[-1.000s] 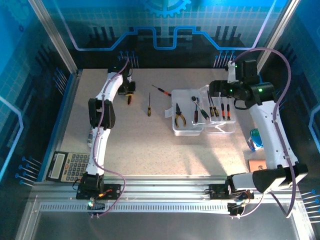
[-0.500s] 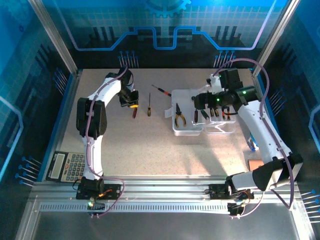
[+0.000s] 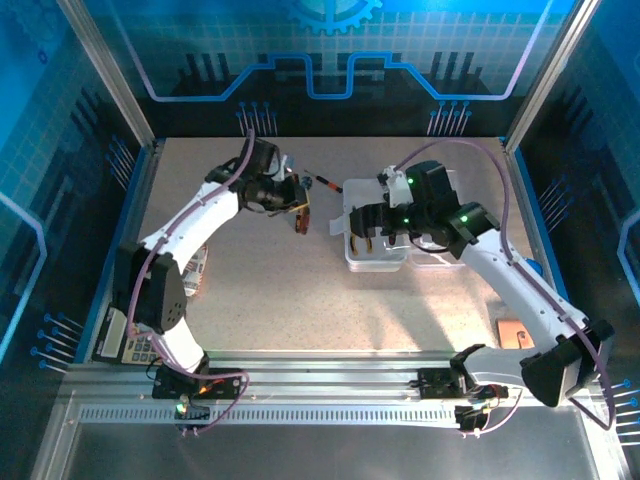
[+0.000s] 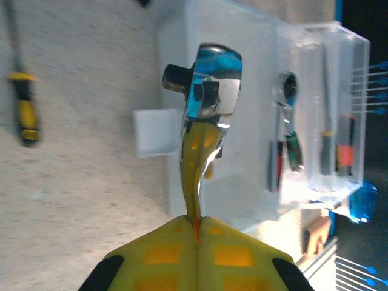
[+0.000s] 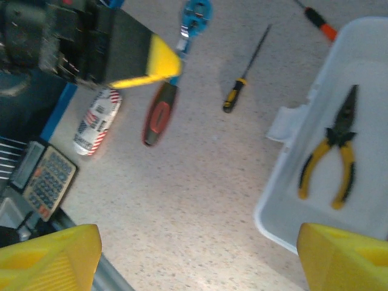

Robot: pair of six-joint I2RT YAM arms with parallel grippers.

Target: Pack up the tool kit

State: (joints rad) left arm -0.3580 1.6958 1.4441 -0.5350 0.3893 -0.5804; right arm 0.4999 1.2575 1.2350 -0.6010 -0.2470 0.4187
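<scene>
My left gripper (image 4: 197, 221) is shut on the shaft of a ratchet wrench (image 4: 209, 79), whose chrome head points toward the clear case (image 4: 242, 151). From above, the left gripper (image 3: 290, 195) hovers just left of the case (image 3: 380, 262). In the right wrist view the wrench's red and black handle (image 5: 159, 115) hangs below the left gripper's fingers (image 5: 151, 60). My right gripper (image 5: 197, 260) is open and holds nothing; it hangs over the case's left half (image 3: 365, 222). Yellow-handled pliers (image 5: 336, 157) lie in that half. A yellow and black screwdriver (image 5: 239, 91) and a red one (image 3: 322, 181) lie on the table.
The case's right half (image 4: 327, 121) holds several small tools. A grey calculator (image 5: 45, 176) sits at the near left, and a striped cylinder (image 5: 97, 121) lies beside the left arm. A copper-coloured square (image 3: 513, 331) lies at the near right.
The left gripper has carried the ratchet wrench to the right, toward the case. The right arm has swung left, from above the case's right half to above its left half.
</scene>
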